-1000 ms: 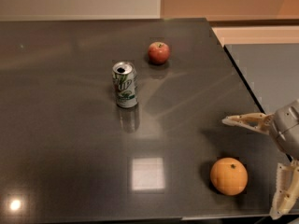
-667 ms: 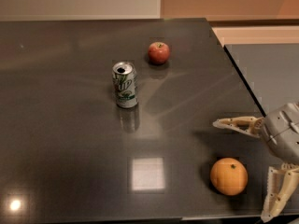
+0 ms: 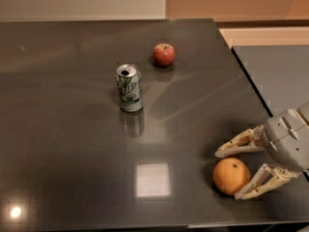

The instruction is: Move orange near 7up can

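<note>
Dark bench (image 3: 72, 129); orange (image 3: 231, 175) inside the spread, unclenched hand (image 3: 228, 175). Uneven closing could roll it off the near edge.

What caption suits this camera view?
Open gripper flanks the orange at front right; 7up can and red apple stand farther back.

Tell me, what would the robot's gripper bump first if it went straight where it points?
Most likely the orange. The gripper is near the table's front right corner, open, pointing left, and the orange lies between its fingers, though height is hard to judge.
</note>
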Motion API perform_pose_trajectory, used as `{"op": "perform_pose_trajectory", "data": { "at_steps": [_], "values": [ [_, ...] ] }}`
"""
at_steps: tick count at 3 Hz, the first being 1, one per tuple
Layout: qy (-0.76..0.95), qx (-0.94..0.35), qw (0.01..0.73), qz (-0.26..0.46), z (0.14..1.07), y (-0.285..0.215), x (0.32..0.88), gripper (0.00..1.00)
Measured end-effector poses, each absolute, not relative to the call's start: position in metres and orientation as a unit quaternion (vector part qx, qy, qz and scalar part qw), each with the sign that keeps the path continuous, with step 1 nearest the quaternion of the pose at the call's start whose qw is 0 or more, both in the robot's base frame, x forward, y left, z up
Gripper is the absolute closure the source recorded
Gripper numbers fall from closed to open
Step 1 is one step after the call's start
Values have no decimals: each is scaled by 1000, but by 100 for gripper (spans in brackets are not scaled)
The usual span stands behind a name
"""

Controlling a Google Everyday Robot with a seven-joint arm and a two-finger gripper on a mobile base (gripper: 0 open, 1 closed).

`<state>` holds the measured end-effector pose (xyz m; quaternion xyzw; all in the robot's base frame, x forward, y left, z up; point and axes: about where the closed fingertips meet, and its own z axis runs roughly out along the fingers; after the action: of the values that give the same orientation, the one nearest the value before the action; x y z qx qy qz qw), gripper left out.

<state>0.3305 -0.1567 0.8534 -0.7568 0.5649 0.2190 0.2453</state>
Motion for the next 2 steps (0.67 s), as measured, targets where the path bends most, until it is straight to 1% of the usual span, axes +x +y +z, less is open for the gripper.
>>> {"op": "perform_pose_trajectory", "data": {
  "at_steps": [1, 2],
  "values": [
    [564, -760, 247, 206, 858, -154, 342, 64],
    [560, -766, 248, 193, 876, -137, 355, 87]
  ]
}}
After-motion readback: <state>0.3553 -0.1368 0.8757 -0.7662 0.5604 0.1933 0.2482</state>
